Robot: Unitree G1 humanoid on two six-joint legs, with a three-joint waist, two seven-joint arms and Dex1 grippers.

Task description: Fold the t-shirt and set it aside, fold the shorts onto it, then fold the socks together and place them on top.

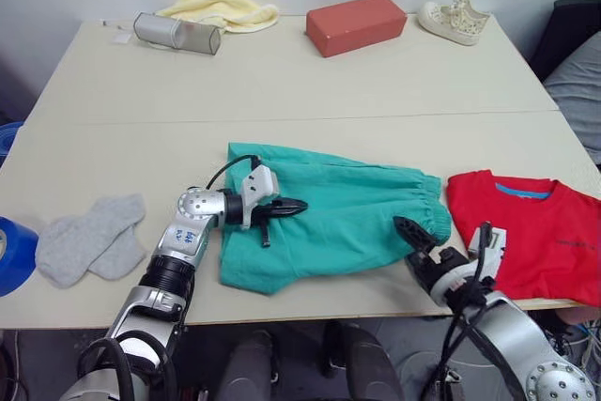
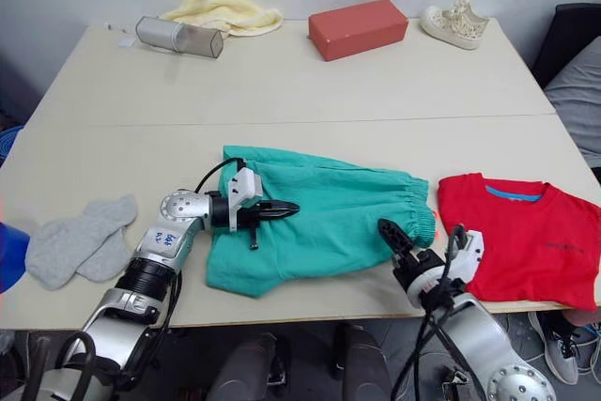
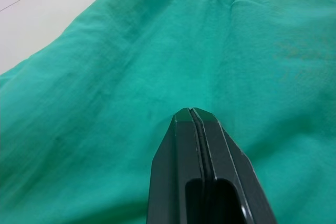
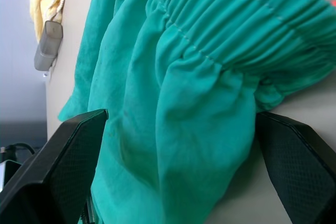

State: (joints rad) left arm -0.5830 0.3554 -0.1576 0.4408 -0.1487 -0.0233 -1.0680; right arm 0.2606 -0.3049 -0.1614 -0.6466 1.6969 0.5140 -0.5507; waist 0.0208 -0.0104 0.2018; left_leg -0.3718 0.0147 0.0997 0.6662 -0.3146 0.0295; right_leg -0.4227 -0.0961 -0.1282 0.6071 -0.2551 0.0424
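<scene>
the socks [image 1: 89, 237] are seen lying together at the left edge of the table [image 1: 282, 82], untouched and well apart from the other clothes. the shorts [image 1: 329, 213] are spread in the middle near the front edge, and the t-shirt [image 1: 535, 232] is laid just beside them on the right, apparently already folded. the shorts fold seems to be the step in hand; it is best done by gripping the waistband cleanly before lifting. the left gripper [image 1: 289, 206] is held pressed together, empty, just over the shorts' left half. the right gripper [image 4: 178, 156] is spread wide, its fingers set either side of the gathered waistband, nothing yet held.
</scene>
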